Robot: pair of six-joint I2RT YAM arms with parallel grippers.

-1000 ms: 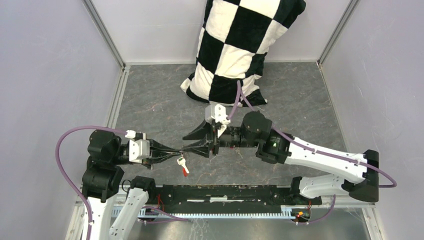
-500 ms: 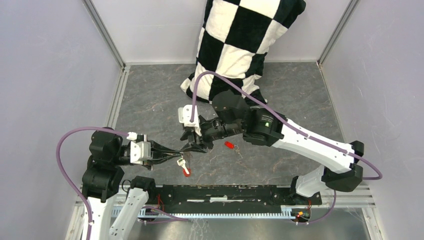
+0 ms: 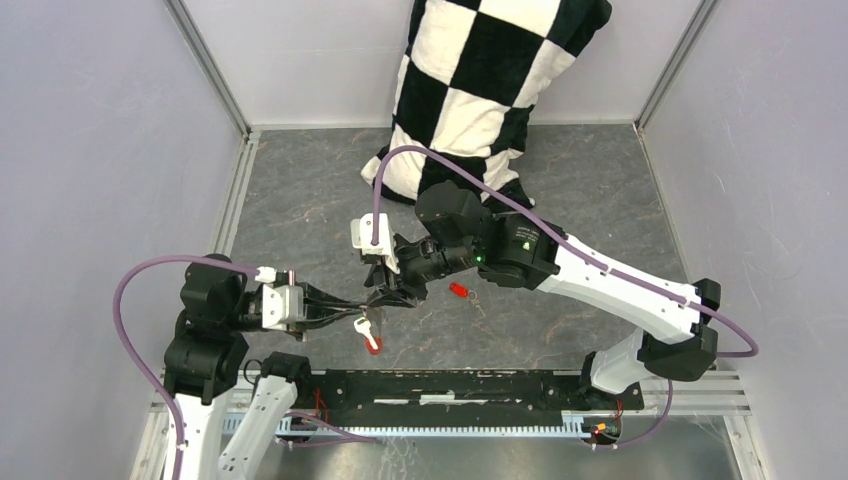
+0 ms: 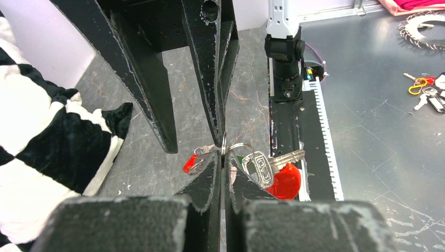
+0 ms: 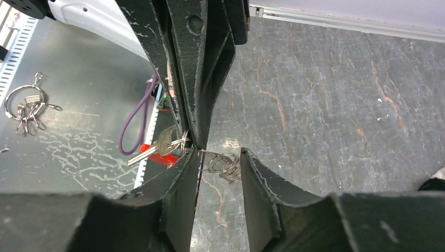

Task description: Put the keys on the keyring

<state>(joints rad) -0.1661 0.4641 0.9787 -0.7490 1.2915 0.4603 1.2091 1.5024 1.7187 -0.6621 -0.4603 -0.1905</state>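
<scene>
Pinching the keyring, with the loose key lying behind the right arm's tips

The left gripper [image 4: 224, 157] is clenched on the thin wire of the keyring [image 4: 273, 176], which hangs just under its tips. The right gripper [image 5: 220, 152] meets it tip to tip, jaws apart around the wire coil, apparently grasping nothing. The red-headed key [image 3: 459, 290] lies on the table [image 3: 600, 200] behind the right tips, nearer that arm; its head seems to be toward them.

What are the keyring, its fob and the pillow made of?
The keyring: thin coiled wire with a bright silvery glint, likely steel. Its fob: glossy translucent red, probably plastic, with a grey metal-looking part. The pillow: soft matte fabric, plush by its fuzzy surface.
</scene>
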